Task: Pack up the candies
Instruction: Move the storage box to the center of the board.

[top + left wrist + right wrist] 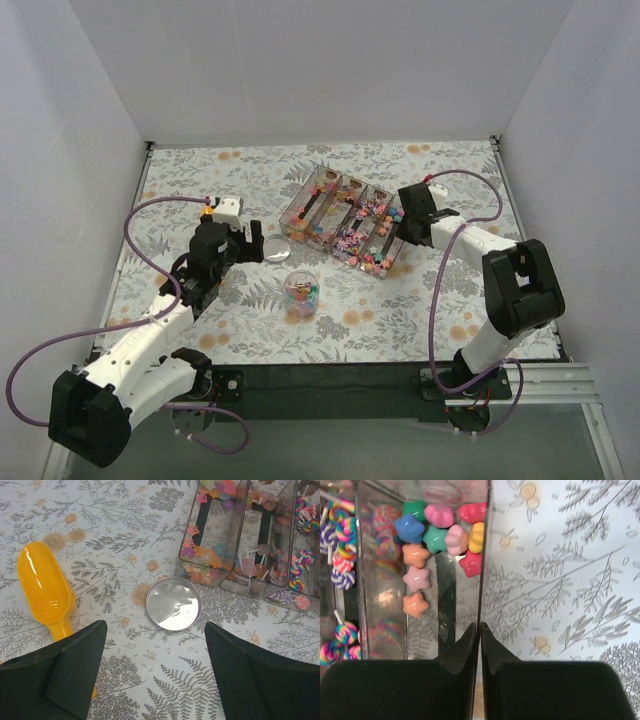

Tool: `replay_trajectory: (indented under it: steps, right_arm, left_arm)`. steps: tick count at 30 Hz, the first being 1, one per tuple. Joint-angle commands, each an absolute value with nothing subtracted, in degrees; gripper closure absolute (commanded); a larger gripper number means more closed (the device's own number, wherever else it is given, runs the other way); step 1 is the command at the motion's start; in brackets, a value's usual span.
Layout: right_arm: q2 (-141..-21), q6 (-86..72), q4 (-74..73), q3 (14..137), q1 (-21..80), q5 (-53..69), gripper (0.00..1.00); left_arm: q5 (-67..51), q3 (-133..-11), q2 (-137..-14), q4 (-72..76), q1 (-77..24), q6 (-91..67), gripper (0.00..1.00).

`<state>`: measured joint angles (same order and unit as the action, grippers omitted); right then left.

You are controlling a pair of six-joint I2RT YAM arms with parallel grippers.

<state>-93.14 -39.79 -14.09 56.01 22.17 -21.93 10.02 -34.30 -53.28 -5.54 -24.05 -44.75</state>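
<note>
The candies (365, 235) lie in a clear box (300, 205) with several compartments at the table's middle back. In the right wrist view they are star-shaped candies (437, 535) in mixed colours, beside swirled lollipops (342, 555). My right gripper (480, 627) is shut on the box's thin clear side wall (485, 555), at the box's right end (402, 232). More candies fill a small clear cup (302, 292) in front of the box. My left gripper (155, 680) hangs open over the tablecloth, just short of a round silver lid (173, 603), holding nothing.
An orange plastic scoop (45, 587) lies on the flowered cloth to the left of the lid. The lid (276, 249) sits between the left gripper (245, 247) and the box. White walls close in the table on three sides.
</note>
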Motion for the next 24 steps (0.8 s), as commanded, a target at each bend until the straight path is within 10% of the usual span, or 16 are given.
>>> replay_trajectory:
  steps: [1,24]
  right_arm:
    - [-95.88,-36.22,-13.45,61.43,18.99,-22.94,0.91]
    - [-111.72,-10.2,-18.9,82.72,-7.91,-22.85,0.9]
  left_arm:
    - [9.84,-33.84,-53.96,-4.92,-24.7,-43.77,0.22]
    - [7.82,-35.42,-63.89,-4.92,-25.49,-43.5,0.22]
